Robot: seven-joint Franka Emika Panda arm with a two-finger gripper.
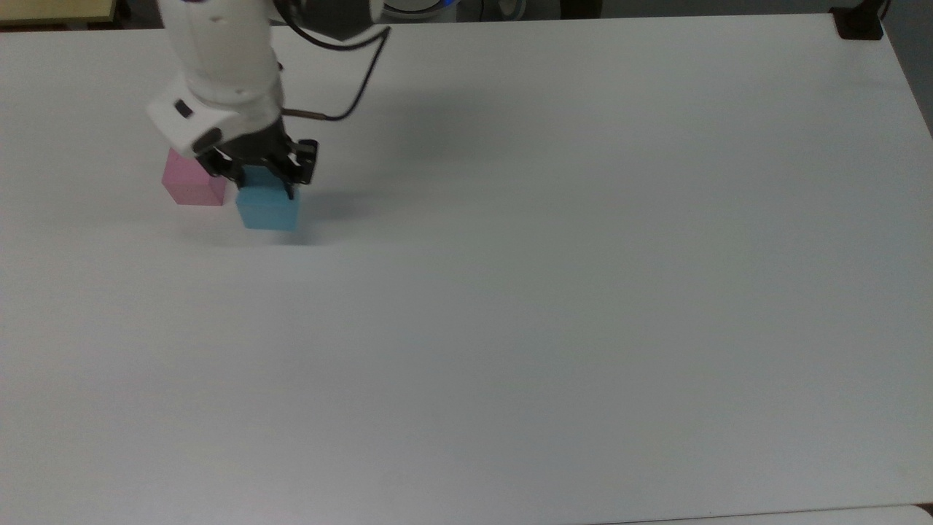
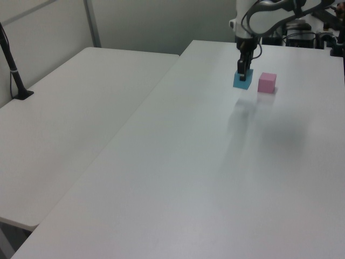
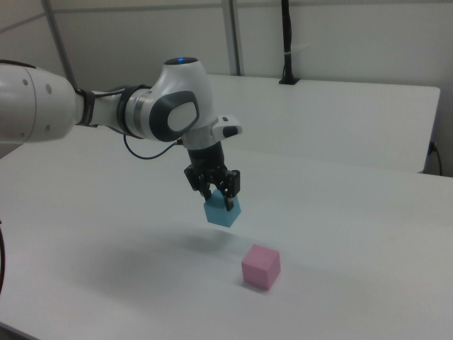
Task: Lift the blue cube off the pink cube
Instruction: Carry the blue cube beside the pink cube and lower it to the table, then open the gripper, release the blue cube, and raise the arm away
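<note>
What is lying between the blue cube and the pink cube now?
Nothing. In the right view a bare strip of table separates the blue cube, held up in the claw, from the pink cube. The left view shows the same gap.

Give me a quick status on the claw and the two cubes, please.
Claw shut on the blue cube, holding it above the table. Pink cube alone on the table, apart from it. Nothing in the way.

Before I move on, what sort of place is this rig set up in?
Probably a robotics lab or test room: plain white tables pushed together, a black camera post clamped at one table edge, bare partition walls, and a gripper holding the blue cube near the pink cube.
</note>
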